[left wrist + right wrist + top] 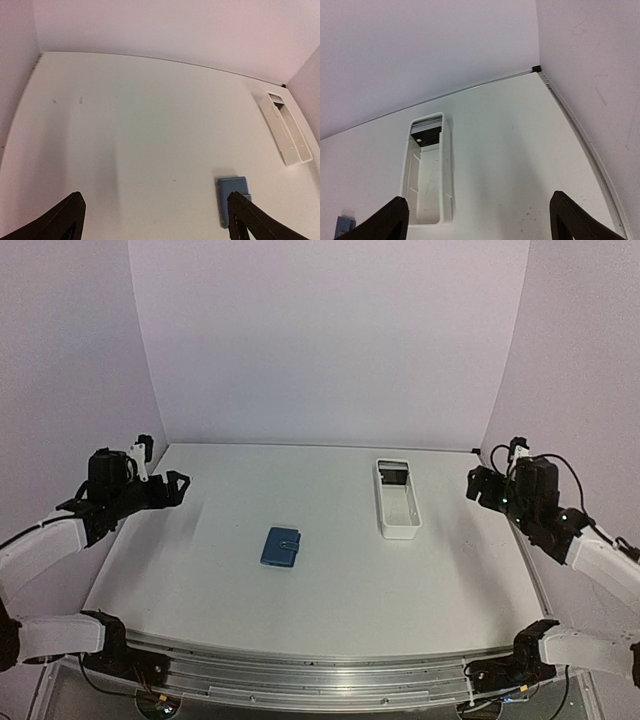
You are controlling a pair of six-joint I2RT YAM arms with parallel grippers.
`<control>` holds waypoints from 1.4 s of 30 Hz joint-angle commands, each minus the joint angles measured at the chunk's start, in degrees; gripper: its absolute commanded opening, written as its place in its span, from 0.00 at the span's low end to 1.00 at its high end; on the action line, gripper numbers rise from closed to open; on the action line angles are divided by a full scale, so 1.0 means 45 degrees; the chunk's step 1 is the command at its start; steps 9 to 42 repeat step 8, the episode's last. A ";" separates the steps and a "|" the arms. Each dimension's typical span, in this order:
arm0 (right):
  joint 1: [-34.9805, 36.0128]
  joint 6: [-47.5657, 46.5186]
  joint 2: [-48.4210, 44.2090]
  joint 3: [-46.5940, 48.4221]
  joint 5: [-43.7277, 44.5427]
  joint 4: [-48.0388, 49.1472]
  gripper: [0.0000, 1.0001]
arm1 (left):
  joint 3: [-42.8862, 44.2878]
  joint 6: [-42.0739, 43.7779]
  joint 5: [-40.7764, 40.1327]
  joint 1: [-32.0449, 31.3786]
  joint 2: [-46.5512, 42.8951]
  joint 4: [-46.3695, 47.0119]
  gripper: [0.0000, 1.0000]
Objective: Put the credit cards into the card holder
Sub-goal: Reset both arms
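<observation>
The card holder [282,547] is a small blue wallet lying closed near the table's middle. It also shows in the left wrist view [231,192], partly behind my right-hand finger, and at the bottom left corner of the right wrist view [342,226]. The credit cards [426,134] stand as a stack at the far end of the white tray [446,170], with a dark face showing [392,476]. My left gripper [178,487] hangs open at the left side, well away from the wallet, its jaws wide apart [156,200]. At the right side my right gripper [480,485] is open too, with nothing in it [479,199].
The long white tray [382,502] lies lengthwise right of centre, with low walls [280,142]. White walls enclose the table on the back, left and right. A metal rail [320,665] runs along the near edge between the arm bases.
</observation>
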 commanded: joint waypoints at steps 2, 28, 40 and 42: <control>-0.0903 -0.1964 -0.2131 -0.2813 0.0430 0.1315 0.98 | -0.2799 0.0734 -0.4487 0.0254 -0.1658 0.1812 0.92; -0.0946 -0.1882 -0.3156 -0.4919 0.0420 0.3311 0.98 | -0.3887 0.1127 -0.4956 0.0608 -0.2943 0.1740 0.90; -0.0946 -0.1882 -0.3156 -0.4919 0.0420 0.3311 0.98 | -0.3887 0.1127 -0.4956 0.0608 -0.2943 0.1740 0.90; -0.0946 -0.1882 -0.3156 -0.4919 0.0420 0.3311 0.98 | -0.3887 0.1127 -0.4956 0.0608 -0.2943 0.1740 0.90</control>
